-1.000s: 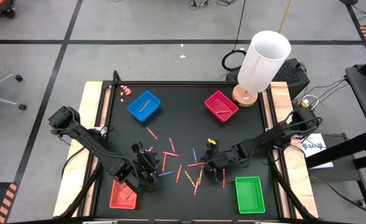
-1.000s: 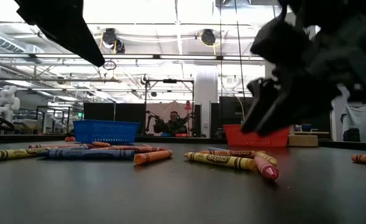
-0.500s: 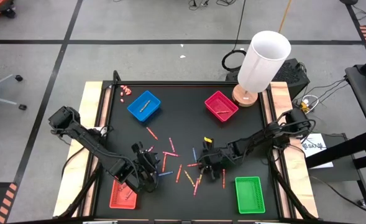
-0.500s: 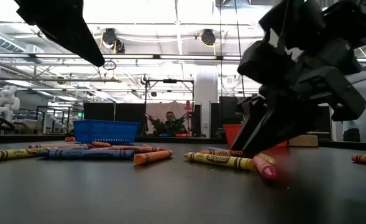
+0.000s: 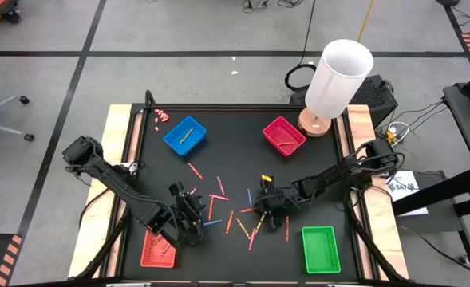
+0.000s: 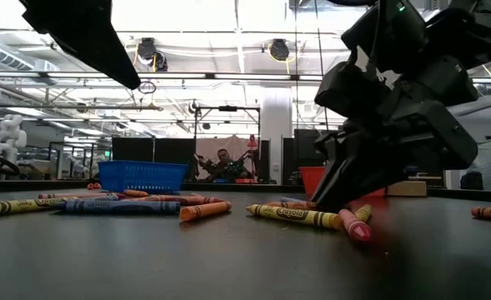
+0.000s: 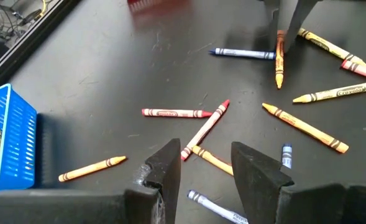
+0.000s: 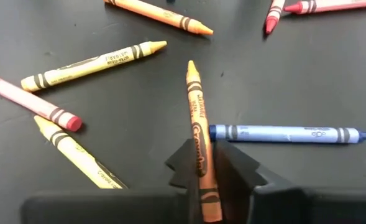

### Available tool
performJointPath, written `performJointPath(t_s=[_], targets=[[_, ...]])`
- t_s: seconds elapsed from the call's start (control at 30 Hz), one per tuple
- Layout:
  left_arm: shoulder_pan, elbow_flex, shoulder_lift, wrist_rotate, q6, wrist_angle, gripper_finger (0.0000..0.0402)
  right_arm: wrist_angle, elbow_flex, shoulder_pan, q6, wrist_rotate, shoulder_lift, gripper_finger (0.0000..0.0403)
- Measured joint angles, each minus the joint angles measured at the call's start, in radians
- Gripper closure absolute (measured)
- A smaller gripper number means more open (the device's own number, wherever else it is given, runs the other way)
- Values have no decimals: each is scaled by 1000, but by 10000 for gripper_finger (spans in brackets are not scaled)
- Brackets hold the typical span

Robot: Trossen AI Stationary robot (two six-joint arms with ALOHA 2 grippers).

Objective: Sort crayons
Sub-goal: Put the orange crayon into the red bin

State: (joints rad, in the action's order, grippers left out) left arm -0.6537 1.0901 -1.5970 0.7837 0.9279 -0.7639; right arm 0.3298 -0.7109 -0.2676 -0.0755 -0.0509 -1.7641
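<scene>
Crayons in red, pink, orange, yellow and blue lie scattered on the black table (image 5: pixel 235 159) around its near middle. My right gripper (image 8: pixel 202 167) is down among them, also seen from above (image 5: pixel 260 210), and is shut on an orange crayon (image 8: pixel 197 118). A blue crayon (image 8: pixel 288 133) lies right beside it. My left gripper (image 7: pixel 204 171) hovers open at the near left (image 5: pixel 188 209) over a red crayon (image 7: pixel 204 127) and a yellow-orange one (image 7: pixel 212 160), touching nothing. My right gripper pinches the orange crayon between its two fingers by the sides of its blunt-end half (image 8: pixel 201 163). The fingers slant down from the table's right side. The crayon's pointed end (image 8: pixel 191 66) sticks out ahead of the fingers; it seems to lie on the table.
A blue tray (image 5: pixel 185 135) and a magenta tray (image 5: pixel 284 135) stand at the far side, a red tray (image 5: pixel 156 249) and a green tray (image 5: pixel 321 249) at the near corners. A tall white cylinder (image 5: pixel 338 80) stands at the far right corner. Tiny pink bits (image 5: pixel 161 116) lie far left.
My right gripper has moved down onto the table and a little toward the left edge, ending with its fingertips among the crayons.
</scene>
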Motion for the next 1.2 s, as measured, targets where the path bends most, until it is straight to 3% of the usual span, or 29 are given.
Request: performJointPath(t_s=[0.13, 0.5, 0.83, 1.07, 1.2], targets=[[0, 0, 0, 0, 0, 0, 261, -2, 0, 0, 40, 1, 0, 396], [0, 0, 0, 4, 1, 0, 261, -35, 4, -20, 86, 4, 53, 400], [0, 0, 0, 11, 1, 4, 261, -125, 3, -50, 127, -9, 257, 402], [0, 0, 0, 13, 1, 8, 261, -214, 3, -71, 200, -157, 407, 402], [0, 0, 0, 14, 0, 18, 261, -261, 3, -91, 292, -177, 476, 402]])
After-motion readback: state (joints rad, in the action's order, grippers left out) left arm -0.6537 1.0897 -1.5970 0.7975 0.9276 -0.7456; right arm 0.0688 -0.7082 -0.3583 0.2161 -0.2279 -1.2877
